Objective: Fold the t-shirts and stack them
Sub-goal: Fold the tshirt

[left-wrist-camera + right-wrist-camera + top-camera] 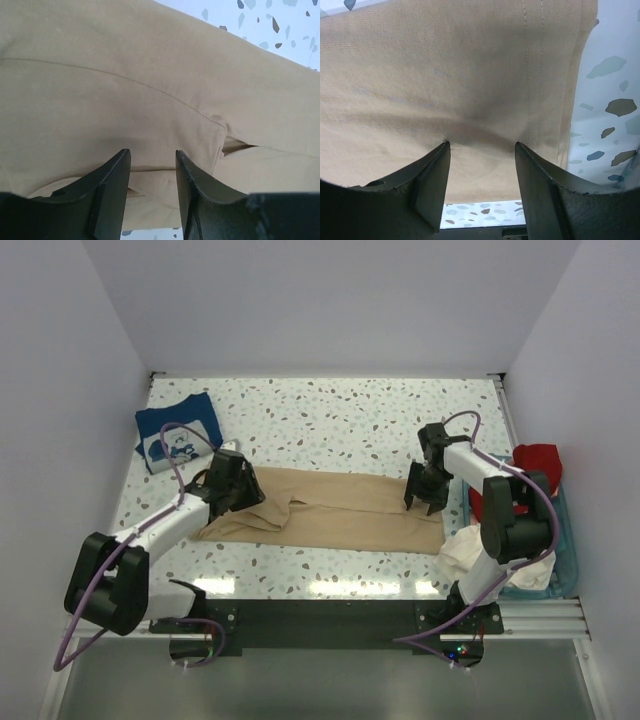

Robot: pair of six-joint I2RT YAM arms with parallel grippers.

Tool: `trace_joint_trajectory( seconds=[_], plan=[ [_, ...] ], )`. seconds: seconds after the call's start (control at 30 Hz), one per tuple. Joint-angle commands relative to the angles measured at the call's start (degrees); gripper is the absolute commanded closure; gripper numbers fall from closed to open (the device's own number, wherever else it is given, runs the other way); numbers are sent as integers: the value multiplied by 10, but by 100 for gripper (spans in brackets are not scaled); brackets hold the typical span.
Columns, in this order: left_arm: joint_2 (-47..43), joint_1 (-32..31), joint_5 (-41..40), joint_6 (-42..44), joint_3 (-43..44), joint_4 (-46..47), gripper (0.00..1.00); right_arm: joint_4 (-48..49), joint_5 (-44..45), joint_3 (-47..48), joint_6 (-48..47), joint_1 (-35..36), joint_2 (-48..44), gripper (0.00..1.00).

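Right gripper (482, 150), parted, presses tan t-shirt (340, 502); left gripper (152, 160) covers its far end

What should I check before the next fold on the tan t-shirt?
1. Left tool jaws apart over the tan t-shirt: ok.
2. Right tool jaws apart over the hem end: ok.
3. Cloth actually pinched by either tool: cannot tell.
4. Tan t-shirt lies smooth: not ok, its left end is rumpled.
5. Navy t-shirt at far left, apart from the tan one: ok.
6. Cream-white t-shirt spilling from the teal basket, clear of the tan one's corner: cannot tell.
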Motion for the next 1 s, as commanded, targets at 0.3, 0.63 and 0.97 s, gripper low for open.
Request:
trace_joint_trajectory(
  seconds=[0.3, 0.63, 0.97],
  plan=[
    [-31, 2, -14, 14, -70, 25, 53, 2, -7, -3, -6, 1, -14, 42],
    [-94, -2, 16, -7, -79, -18, 53, 4, -6, -8, -5, 0, -12, 42],
    [-137, -22, 24, -44, -107, -16, 54, 5, -7, 0, -4, 1, -3, 42]
  ],
)
